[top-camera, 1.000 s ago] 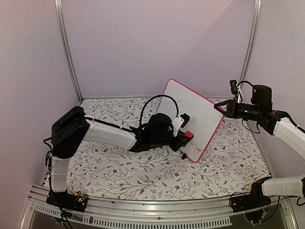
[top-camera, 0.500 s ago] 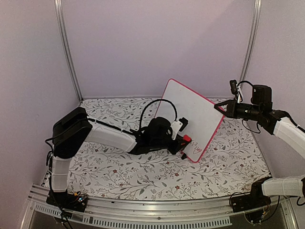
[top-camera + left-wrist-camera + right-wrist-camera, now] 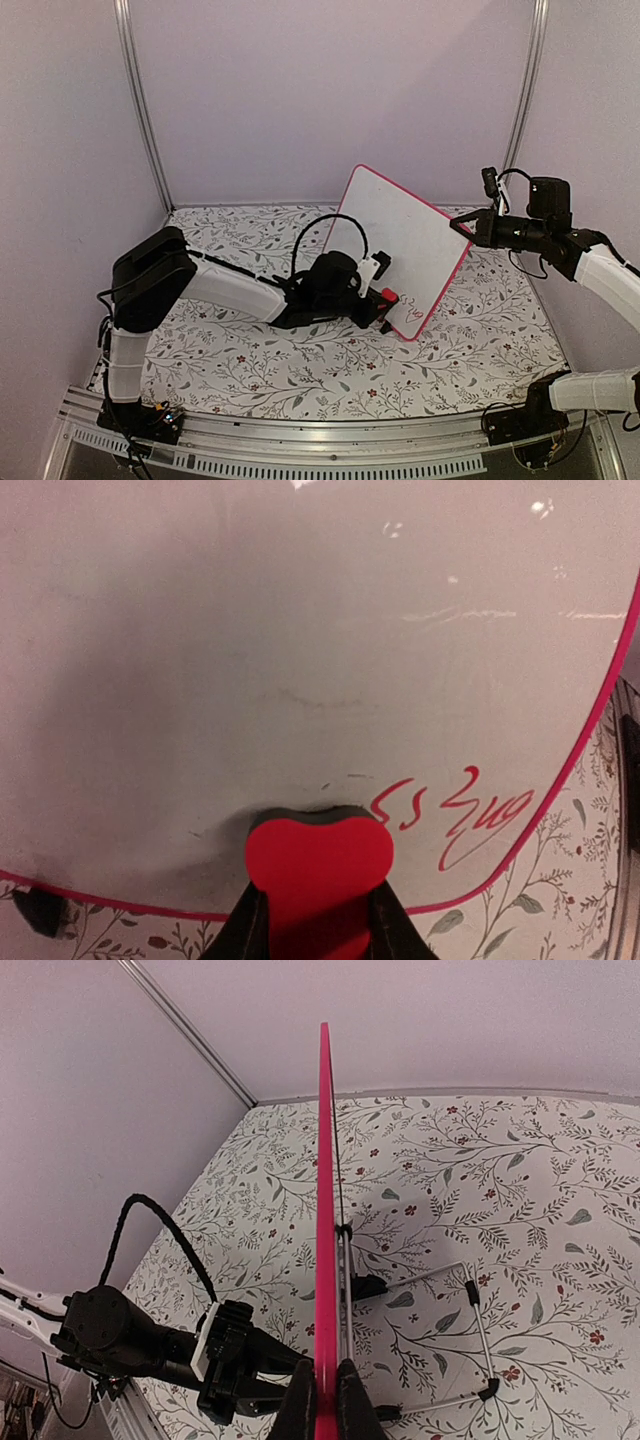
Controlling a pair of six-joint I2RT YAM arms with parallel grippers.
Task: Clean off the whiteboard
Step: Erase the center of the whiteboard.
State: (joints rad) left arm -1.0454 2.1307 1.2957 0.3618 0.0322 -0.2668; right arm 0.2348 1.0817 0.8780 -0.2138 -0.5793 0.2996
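Observation:
The whiteboard (image 3: 400, 240), white with a thin red-pink frame, stands tilted on the floral table. Red handwriting (image 3: 470, 810) remains near its lower right corner; the writing (image 3: 415, 318) shows small in the top view. My left gripper (image 3: 385, 300) is shut on a red eraser block (image 3: 318, 860), which presses against the board's lower face just left of the writing. My right gripper (image 3: 322, 1400) is shut on the board's upper right edge (image 3: 325, 1210), seen edge-on; from above this right gripper (image 3: 468, 226) holds the frame's corner.
A wire stand (image 3: 470, 1340) with black feet props the whiteboard from behind. The floral tablecloth (image 3: 260, 350) covers the table, with walls and metal posts (image 3: 140, 110) around it. The left arm's black cable (image 3: 320, 225) loops above its wrist.
My left gripper with the eraser has slid down and slightly left along the board toward its bottom edge. The right arm and the board have stayed still.

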